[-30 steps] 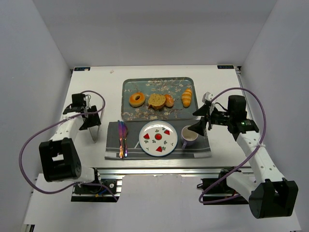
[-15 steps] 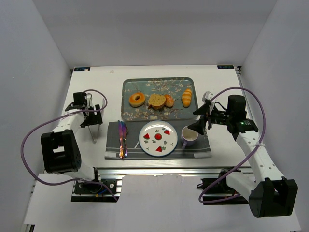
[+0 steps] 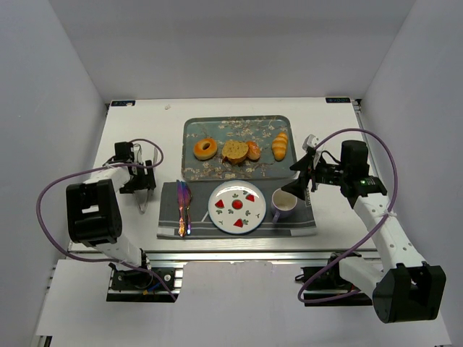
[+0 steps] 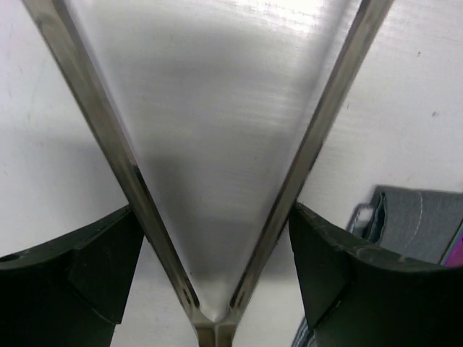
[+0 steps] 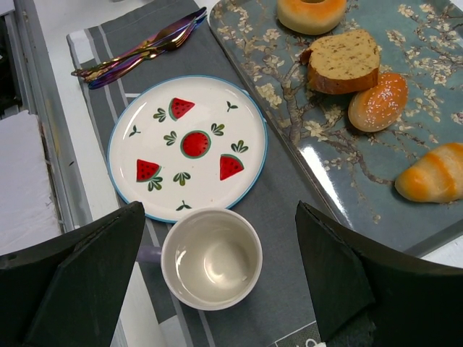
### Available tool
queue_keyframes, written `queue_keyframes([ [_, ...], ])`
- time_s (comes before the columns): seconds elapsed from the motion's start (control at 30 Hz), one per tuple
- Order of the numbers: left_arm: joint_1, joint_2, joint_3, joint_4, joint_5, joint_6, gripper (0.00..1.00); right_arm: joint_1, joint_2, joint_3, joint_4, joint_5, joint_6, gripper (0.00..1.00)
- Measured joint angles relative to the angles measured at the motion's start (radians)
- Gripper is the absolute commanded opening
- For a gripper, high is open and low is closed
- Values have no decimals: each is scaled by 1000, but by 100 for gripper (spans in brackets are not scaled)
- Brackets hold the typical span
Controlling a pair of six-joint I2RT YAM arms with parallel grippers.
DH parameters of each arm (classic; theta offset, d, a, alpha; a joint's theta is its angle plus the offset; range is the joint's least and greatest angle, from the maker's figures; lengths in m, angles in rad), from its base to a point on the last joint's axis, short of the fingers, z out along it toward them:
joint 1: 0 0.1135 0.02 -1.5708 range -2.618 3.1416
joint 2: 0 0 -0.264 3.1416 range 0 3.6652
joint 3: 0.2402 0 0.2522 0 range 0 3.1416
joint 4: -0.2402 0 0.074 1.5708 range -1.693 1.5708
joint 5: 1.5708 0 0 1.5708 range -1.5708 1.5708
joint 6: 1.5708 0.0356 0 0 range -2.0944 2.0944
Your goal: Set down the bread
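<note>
Since no bread is gripped yet, the step in hand is judged to be taking hold of the tongs, with the bread pick not begun. Metal tongs [image 4: 108, 137] are between the still open fingers of the left gripper [image 3: 139, 181] at the left middle of the top view, over bare table [image 3: 145, 130] just beside the grey placemat [image 5: 282, 195]. The arms of the tongs are spread in a V with nothing between them. The right gripper [image 3: 302, 177] is held empty above the white cup [image 5: 211, 259], its fingers wide apart. The bread lies on the floral tray [image 3: 217, 130] at upper centre: a ring-shaped roll [image 5: 311, 11], a brown slice [image 5: 346, 61], a round bun [image 5: 377, 101] and a croissant [image 5: 434, 173]. The watermelon plate [image 5: 246, 116] below the tray is taken as the likely target. Next, the tongs would need to be gripped, carried rightward over the tray, lowered astride one piece and squeezed.
</note>
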Motion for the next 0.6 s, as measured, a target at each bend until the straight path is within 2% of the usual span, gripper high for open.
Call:
queue_keyframes([
  [0.1,6,16,3,32,6,-1,84,0,0,9,-11,2,-2,89],
  [0.17,11,23,5,54,11,-2,77,0,0,14,-21,4,-3,89],
  [0.23,13,24,5,60,11,-3,74,0,0,17,-27,8,-5,89],
  [0.37,22,21,-3,86,18,-7,50,0,-2,18,-32,17,-8,90],
  [0.4,24,15,-10,94,24,-10,39,0,-2,18,-33,20,-8,89],
  [0.53,29,-44,-51,87,63,-28,18,0,-5,19,-42,27,-9,89],
  [0.6,29,-99,-55,74,100,-44,4,0,-9,19,-46,29,-11,89],
])
